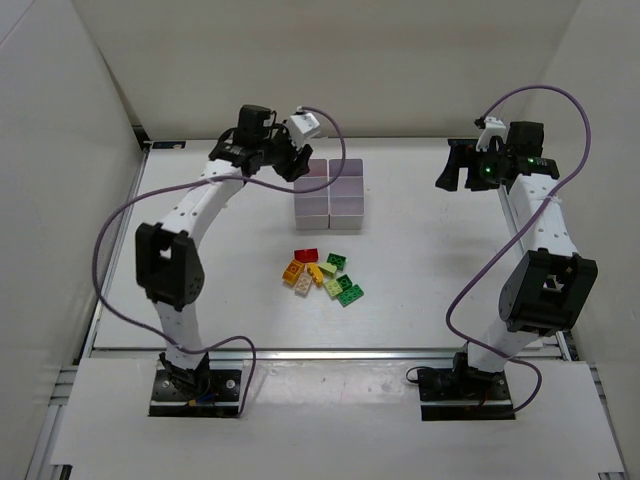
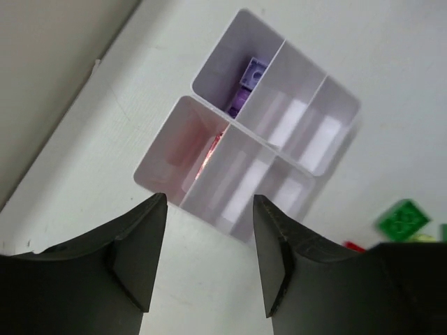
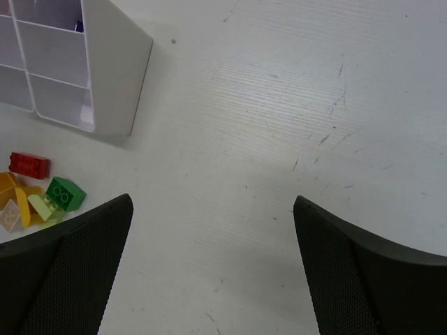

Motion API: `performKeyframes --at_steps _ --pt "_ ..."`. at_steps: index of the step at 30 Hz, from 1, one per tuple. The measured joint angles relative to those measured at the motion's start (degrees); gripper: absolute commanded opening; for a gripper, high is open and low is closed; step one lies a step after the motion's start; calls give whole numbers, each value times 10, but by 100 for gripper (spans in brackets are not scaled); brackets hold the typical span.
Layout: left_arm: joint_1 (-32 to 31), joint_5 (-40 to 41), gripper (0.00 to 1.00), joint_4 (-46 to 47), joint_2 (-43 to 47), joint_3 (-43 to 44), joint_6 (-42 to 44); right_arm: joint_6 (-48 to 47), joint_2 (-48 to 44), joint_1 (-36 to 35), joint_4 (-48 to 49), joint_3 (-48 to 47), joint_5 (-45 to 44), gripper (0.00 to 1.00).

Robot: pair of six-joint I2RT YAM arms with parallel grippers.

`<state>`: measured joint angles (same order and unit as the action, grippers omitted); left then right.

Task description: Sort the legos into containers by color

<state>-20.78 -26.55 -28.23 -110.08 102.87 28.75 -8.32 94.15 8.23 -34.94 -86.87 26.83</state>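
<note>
Left gripper (image 2: 209, 199): I am hovering above the far-left corner of the containers (image 2: 162, 162). My jaws are standing apart with nothing between them. Looking down through the gap, I am seeing purple bricks (image 2: 248, 84) in one corner bin and a red shape (image 2: 213, 148) in the bin beside it, mostly hidden behind the divider. The other four bins are showing no colour from here.

Right gripper (image 3: 212, 202): I am hanging over bare table well off to the right of the block, jaws spread wide and carrying nothing.

Loose legos (image 1: 322, 272): these are lying in one tight cluster on the table, on the side of the containers facing the arm bases. From my left jaws they lie back toward the bases and slightly to the right, past the block. Only bits of green, red and yellow-green bricks are showing at the edge of the left wrist view.

Judgement: the left gripper is sitting nearer the cluster than the right. The red brick (image 1: 306, 254) on the cluster's far edge looks to be lying with its long axis across the table, so I am expecting to need the jaws closing across its short sides.
</note>
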Motion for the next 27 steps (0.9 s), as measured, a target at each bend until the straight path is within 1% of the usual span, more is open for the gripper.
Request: performKeyframes --at_steps 1,4,7,9,11,15,18,21,24,27 --pt "-2 4 62 2 25 -17 -12 0 0 0 0 0 2 99" --pt "-16 27 61 3 148 -116 -59 4 0 0 3 1 4 99" --pt "-44 48 61 -14 261 -208 -99 6 0 -4 6 5 4 99" --pt "-63 49 67 -37 309 -256 -113 7 0 -6 6 10 4 99" --pt "-75 41 70 -67 325 -289 -106 6 0 -8 5 15 7 99" --pt "-77 1 71 -127 285 -328 -54 5 0 -10 4 16 16 99" --pt "-73 -18 69 -156 227 -323 -7 4 0 -10 3 16 21 99" --pt "-62 -50 67 -198 143 -263 47 4 0 -10 3 16 23 99" --pt "-53 -69 66 -220 73 -197 100 3 0 -10 4 16 24 99" --pt "-55 -69 65 -231 49 -183 152 1 -1 -10 4 18 23 99"
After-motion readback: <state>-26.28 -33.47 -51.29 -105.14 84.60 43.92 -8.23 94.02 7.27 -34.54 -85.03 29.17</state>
